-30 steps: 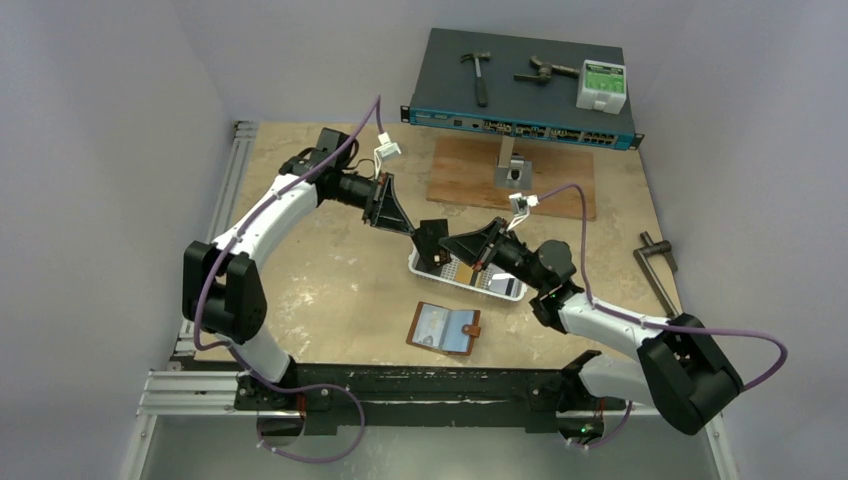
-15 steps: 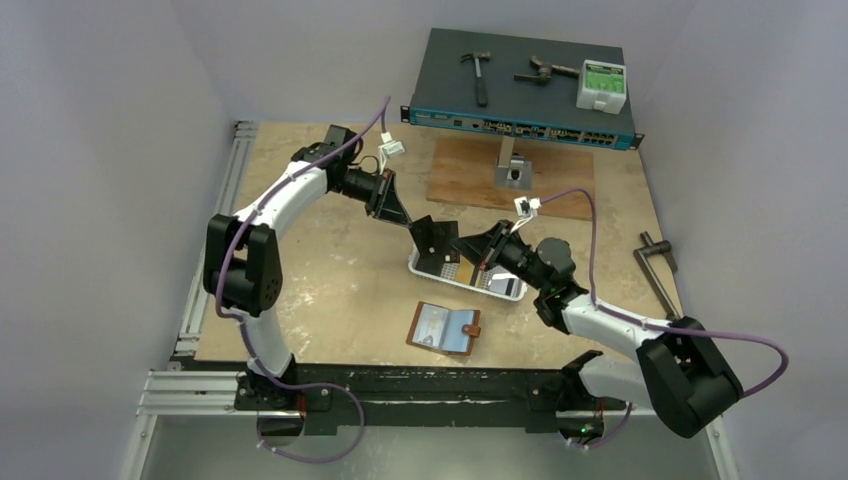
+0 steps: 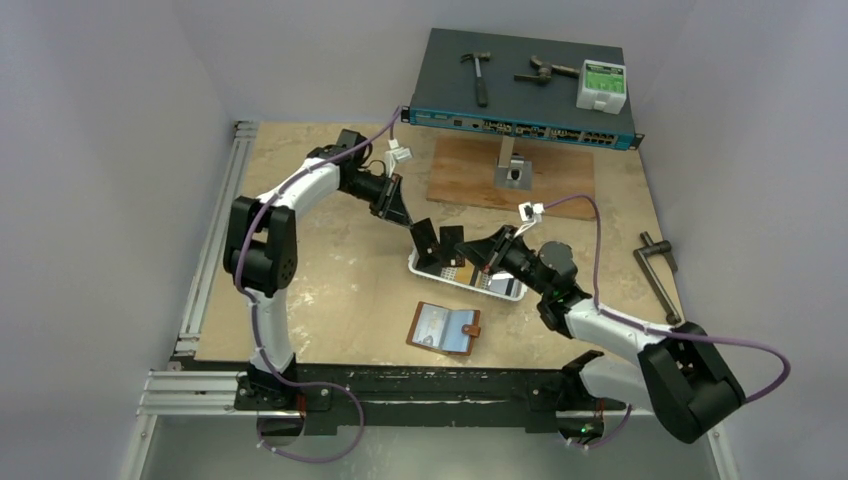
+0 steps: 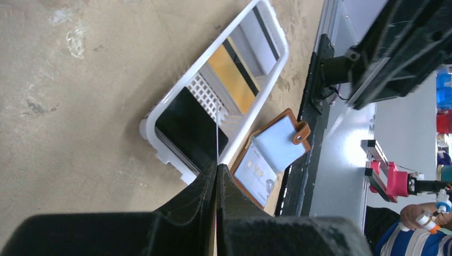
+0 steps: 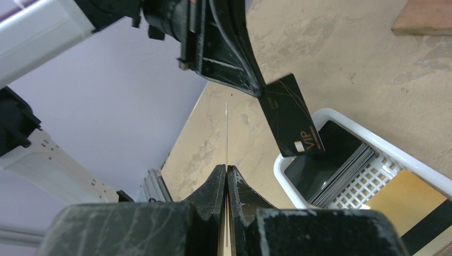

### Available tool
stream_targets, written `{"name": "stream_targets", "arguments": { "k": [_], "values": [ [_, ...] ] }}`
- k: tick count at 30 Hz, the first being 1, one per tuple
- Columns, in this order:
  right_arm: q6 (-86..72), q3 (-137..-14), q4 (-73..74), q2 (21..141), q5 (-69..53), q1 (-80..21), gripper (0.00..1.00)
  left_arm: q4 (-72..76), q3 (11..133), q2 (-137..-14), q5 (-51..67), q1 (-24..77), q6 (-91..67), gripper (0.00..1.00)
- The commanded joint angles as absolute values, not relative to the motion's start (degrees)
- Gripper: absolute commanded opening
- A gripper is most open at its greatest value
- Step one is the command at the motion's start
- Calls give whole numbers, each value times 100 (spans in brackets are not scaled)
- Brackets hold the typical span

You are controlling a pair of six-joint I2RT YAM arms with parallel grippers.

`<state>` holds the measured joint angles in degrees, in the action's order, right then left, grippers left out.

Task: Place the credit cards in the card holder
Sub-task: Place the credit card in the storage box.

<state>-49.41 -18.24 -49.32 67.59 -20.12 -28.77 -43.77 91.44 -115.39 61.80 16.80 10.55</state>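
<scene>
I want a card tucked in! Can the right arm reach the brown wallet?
Probably yes. The card holder lies open, nearer the arm bases than the white tray, with nothing on it. The right pincer, shut on a card, hangs over that tray.

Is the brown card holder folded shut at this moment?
No, the card holder lies unfolded in the top view, its inside facing up.

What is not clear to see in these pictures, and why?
Card in the right gripper: edge-on in right wrist view, too small from above; face unknown.
Card holder: left wrist view, partly behind the white tray rim and the left gripper, which holds a black VIP card.
Black card stack: count unreadable; right wrist view cuts the tray off.
</scene>
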Motion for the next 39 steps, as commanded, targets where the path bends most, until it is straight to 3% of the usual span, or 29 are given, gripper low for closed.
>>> {"name": "stream_targets", "arguments": {
  "k": [1,10,24,31,34,39],
  "values": [
    [-4777,-1763,-4541,6084,-1699,-2834,0,-4292,9287,-11645,5793,1785,1171,0],
    [-4812,-1597,-3924,5316,-1514,-2828,0,-3878,9095,-11789,5120,1878,774,0],
    [-4735,-1486,-3192,5049,-1453,-2826,0,-4162,9083,-11799,4438,2010,778,0],
    [-4652,-1491,-2573,4919,-1336,-2825,0,-4232,9092,-11772,4224,2030,706,11],
    [-4590,-1533,-2245,4836,-1365,-2824,0,-4218,9010,-11680,4115,2030,686,20],
    [-4598,-1504,-1881,4733,-1441,-2845,0,-4200,8891,-11515,4025,2028,704,25]
  ]
}}
